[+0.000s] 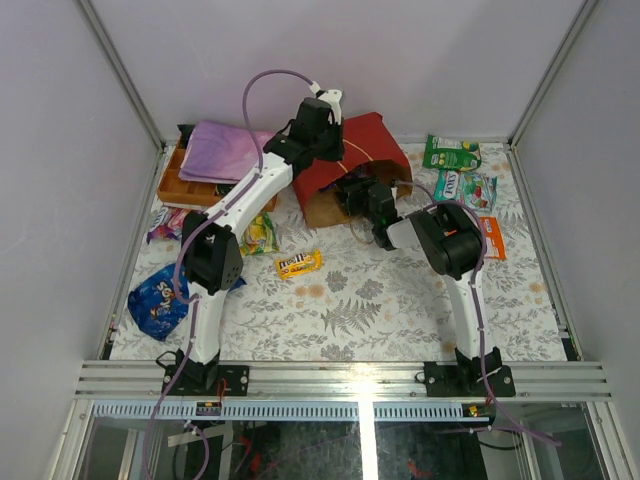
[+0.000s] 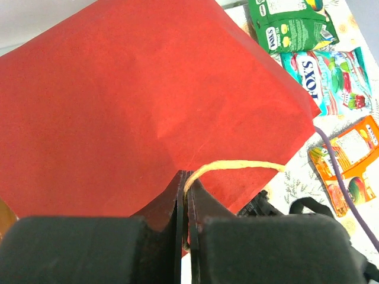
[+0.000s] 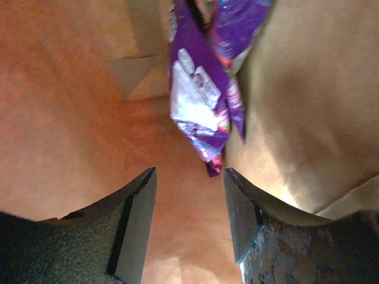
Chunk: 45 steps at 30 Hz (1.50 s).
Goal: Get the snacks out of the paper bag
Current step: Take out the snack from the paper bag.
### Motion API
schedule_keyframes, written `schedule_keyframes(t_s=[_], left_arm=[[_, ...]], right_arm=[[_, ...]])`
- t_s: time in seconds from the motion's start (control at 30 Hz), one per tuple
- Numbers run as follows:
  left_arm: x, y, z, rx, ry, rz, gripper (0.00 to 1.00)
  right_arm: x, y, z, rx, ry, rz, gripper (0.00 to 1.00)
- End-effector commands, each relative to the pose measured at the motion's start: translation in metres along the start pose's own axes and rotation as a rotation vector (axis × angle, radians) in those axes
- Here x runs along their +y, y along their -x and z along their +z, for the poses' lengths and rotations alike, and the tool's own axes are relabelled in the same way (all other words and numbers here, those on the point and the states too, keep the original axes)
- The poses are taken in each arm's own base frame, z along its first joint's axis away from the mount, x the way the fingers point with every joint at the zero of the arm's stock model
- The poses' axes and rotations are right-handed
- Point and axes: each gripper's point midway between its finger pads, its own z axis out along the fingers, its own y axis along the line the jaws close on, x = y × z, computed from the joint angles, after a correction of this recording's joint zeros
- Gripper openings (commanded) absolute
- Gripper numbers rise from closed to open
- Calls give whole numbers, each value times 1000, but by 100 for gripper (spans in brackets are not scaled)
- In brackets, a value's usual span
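The red paper bag (image 1: pixel 368 145) lies at the back centre, its brown mouth facing front. My left gripper (image 1: pixel 322 128) is above it and, in the left wrist view, is shut (image 2: pixel 188 177) on the bag's yellow cord handle (image 2: pixel 237 166) over the red paper (image 2: pixel 130 100). My right gripper (image 1: pixel 358 197) reaches into the mouth. In the right wrist view it is open (image 3: pixel 189 177) inside the brown interior, with a purple snack packet (image 3: pixel 204 89) just beyond its fingertips. Outside lie a blue Doritos bag (image 1: pixel 158 300), a yellow packet (image 1: pixel 299 264), and green (image 1: pixel 450 152), Fox's (image 1: pixel 465 187) and orange (image 1: pixel 492 238) packets.
An orange wooden tray (image 1: pixel 178 187) with a pink-purple folded cloth (image 1: pixel 225 150) stands at the back left. A yellow-green packet (image 1: pixel 260 235) and a purple packet (image 1: pixel 165 222) lie by the left arm. Enclosure walls stand on three sides.
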Motion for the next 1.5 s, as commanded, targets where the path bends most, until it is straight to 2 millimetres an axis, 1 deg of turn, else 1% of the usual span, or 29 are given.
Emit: schedule_keyframes(t_s=[0.0,0.13,0.37,0.6,0.73,0.9,0.97,1.0,1.07,1.17,1.23,1.27,1.33,1.47], left_arm=[[5,17,-14,-35,21,15,0],[1,14,-14,-25,-1,11,0],[0,11,-13,-18,-11,9,0],[1,9,-14,-13,-8,14,0],[1,9,-15,-13,-9,17,0],[-1,10,-15,-14,-14,14,0],[0,10,-16,-14,-15,15,0],[0,9,-16,-13,-13,16,0],[0,9,-16,-13,-11,19,0],[1,11,-17,-16,-9,21,0],[2,11,-16,-16,-7,21,0],[2,11,-17,-17,-6,21,0],[2,12,-17,-18,-7,19,0],[4,13,-17,-18,-1,14,0]], right_arm=[[4,-3,17,-3,30,70,56],[1,-1,32,-16,0,12,56],[-3,7,54,-57,-30,-11,53],[-17,10,69,-79,-71,-23,52],[-19,14,74,-97,-91,-53,52],[-16,17,83,-117,-85,-63,50],[-14,18,87,-123,-80,-68,47],[-9,18,89,-126,-67,-67,43],[-5,19,92,-130,-49,-65,34],[5,19,91,-134,-22,-71,18],[12,20,88,-136,-1,-79,2],[16,19,86,-135,8,-81,0],[23,21,78,-147,28,-90,0],[48,22,57,-157,88,-90,0]])
